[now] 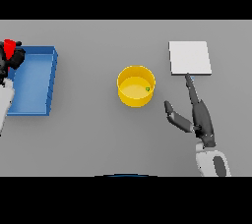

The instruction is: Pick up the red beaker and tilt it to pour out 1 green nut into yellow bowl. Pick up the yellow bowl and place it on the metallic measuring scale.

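Right hand (201, 120), nearest the lower edge, lying right of and below the yellow bowl (136, 86): fingers straight and spread, thumb splayed toward the bowl, longest fingertip reaching up to the lower edge of the scale (190, 58), whether touching it or just short cannot be told. Nothing held.

Yellow bowl: upright on the grey table (98, 134), near the middle, well apart from both hands. Green nut (147, 89): a small speck inside the bowl, against its right inner wall.

Scale: a flat pale square plate, right of and slightly above the bowl, apart from it, with bare table between.

Blue tray (51, 78): a shallow rectangular box, well left of the bowl, long side running toward the far edge of the table, interior bare where visible.

Red beaker (9, 45): far left of the bowl, at the upper left corner of the tray, only its red upper part showing above dark fingers. Tilt not readable.

Left hand (11, 58): far left of the bowl, at the picture's left edge, over the tray's upper left corner, dark fingers curled round the beaker, white forearm running down along the tray's left side.
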You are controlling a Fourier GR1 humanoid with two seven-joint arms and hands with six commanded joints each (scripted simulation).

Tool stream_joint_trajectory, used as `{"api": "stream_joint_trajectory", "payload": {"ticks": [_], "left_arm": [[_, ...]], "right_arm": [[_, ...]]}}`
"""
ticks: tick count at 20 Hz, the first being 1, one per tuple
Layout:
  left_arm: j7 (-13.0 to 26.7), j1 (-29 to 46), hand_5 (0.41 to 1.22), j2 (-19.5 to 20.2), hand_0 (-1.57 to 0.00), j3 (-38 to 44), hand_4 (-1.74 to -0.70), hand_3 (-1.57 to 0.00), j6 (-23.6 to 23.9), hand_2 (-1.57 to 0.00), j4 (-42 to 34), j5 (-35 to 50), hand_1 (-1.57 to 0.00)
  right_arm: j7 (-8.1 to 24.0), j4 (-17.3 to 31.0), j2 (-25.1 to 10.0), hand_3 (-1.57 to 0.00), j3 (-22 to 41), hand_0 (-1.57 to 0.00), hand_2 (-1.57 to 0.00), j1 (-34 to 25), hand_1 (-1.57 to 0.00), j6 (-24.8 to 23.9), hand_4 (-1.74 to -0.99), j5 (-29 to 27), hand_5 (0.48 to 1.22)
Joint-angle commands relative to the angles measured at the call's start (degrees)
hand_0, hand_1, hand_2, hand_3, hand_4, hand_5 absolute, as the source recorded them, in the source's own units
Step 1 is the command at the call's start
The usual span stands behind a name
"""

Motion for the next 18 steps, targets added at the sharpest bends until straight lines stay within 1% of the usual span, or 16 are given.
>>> {"api": "stream_joint_trajectory", "payload": {"ticks": [1,2,3,4,5,6,7,8,9,10,11,13,15,16,18], "left_arm": [[0.1,0.6,1.046,0.4,-1.57,-0.5,-1.74,-1.56,0.2,-1.57,-0.7,-0.9,-1.57],[0.4,1.7,0.991,0.8,-1.57,-1.3,-1.71,-1.56,-0.1,-1.57,-2.0,-1.6,-1.57],[0.5,2.1,0.941,0.9,-1.57,-1.7,-1.65,-1.56,-0.1,-1.57,-2.0,-2.2,-1.57],[0.6,2.8,0.892,1.0,-1.57,-2.1,-1.54,-1.56,-0.3,-1.57,-2.5,-2.5,-1.57],[1.2,3.6,0.848,1.1,-1.57,-2.5,-1.4,-1.54,-0.6,-1.56,-3.6,-2.6,-1.57],[1.1,4.0,0.81,1.5,-1.57,-2.4,-1.28,-1.47,-1.0,-1.5,-4.0,-2.4,-1.54],[0.8,4.4,0.78,1.6,-1.5,-2.5,-1.16,-1.31,-1.6,-1.35,-4.5,-2.1,-1.38],[0.3,4.9,0.749,2.0,-1.39,-2.4,-1.07,-1.14,-2.0,-1.21,-4.9,-1.9,-1.22],[0.8,4.8,0.72,2.2,-1.21,-2.6,-1.0,-0.95,-2.6,-1.02,-5.4,-1.7,-1.0],[1.4,5.2,0.696,1.9,-0.97,-3.1,-0.96,-0.77,-3.1,-0.82,-5.9,-1.6,-0.8],[1.1,5.7,0.677,2.1,-0.77,-3.6,-0.92,-0.61,-4.0,-0.65,-6.0,-1.7,-0.64],[0.9,6.0,0.657,2.6,-0.49,-4.9,-0.86,-0.39,-5.5,-0.42,-5.4,-2.6,-0.41],[-0.5,5.1,0.657,2.7,-0.32,-5.1,-0.82,-0.25,-6.7,-0.27,-3.9,-2.5,-0.26],[-1.2,4.9,0.657,2.8,-0.25,-5.1,-0.81,-0.2,-6.9,-0.21,-3.5,-2.5,-0.21],[-2.1,4.9,0.649,2.7,-0.16,-4.9,-0.8,-0.13,-6.3,-0.14,-3.1,-2.5,-0.13]], "right_arm": [[0.1,0.0,-0.1,0.0,0.0,0.0,0.0,0.0,0.0,-0.1,-1.013,0.1,0.644],[0.7,-0.3,0.2,0.0,0.2,0.0,0.0,-0.2,0.0,-0.2,-1.017,0.3,0.638],[0.9,0.2,0.1,0.0,-0.1,0.0,0.0,-0.7,0.0,-0.3,-1.021,0.3,0.636],[0.4,0.1,0.2,0.0,0.3,0.0,0.0,-0.3,0.0,-0.5,-1.021,0.7,0.636],[0.5,-0.5,0.2,0.0,0.2,0.0,0.0,-0.2,0.0,-0.3,-1.017,0.3,0.635],[0.8,-0.3,-0.1,0.0,-0.3,0.0,0.0,-0.2,0.0,-0.2,-1.012,-0.2,0.634],[0.1,-0.3,0.0,0.0,-0.2,0.0,0.0,-0.2,0.0,0.0,-1.009,-0.3,0.634],[-0.1,-0.6,0.1,0.0,-0.1,0.0,0.0,0.2,0.0,-0.1,-1.007,-0.3,0.635],[0.7,-0.6,0.0,0.0,-0.2,0.0,0.0,-0.5,0.0,0.0,-1.004,-0.4,0.636],[0.6,-0.3,0.0,0.0,-0.4,0.0,0.0,-0.4,0.0,-0.1,-1.004,-0.5,0.635],[-0.2,-0.4,0.4,0.0,-0.1,0.0,0.0,0.2,0.0,0.1,-1.005,-0.7,0.634],[0.2,0.1,0.5,0.0,0.1,0.0,0.0,-0.7,0.0,-0.3,-1.009,-0.1,0.639],[-0.1,-0.2,0.3,0.0,0.1,0.0,0.0,-0.6,0.0,-0.3,-1.009,0.1,0.639],[-0.3,0.0,0.2,0.0,0.2,0.0,0.0,-0.4,0.0,0.1,-1.012,0.0,0.639],[0.4,0.0,0.0,0.0,0.1,0.0,0.0,-0.8,0.0,0.0,-1.019,0.1,0.643]]}}
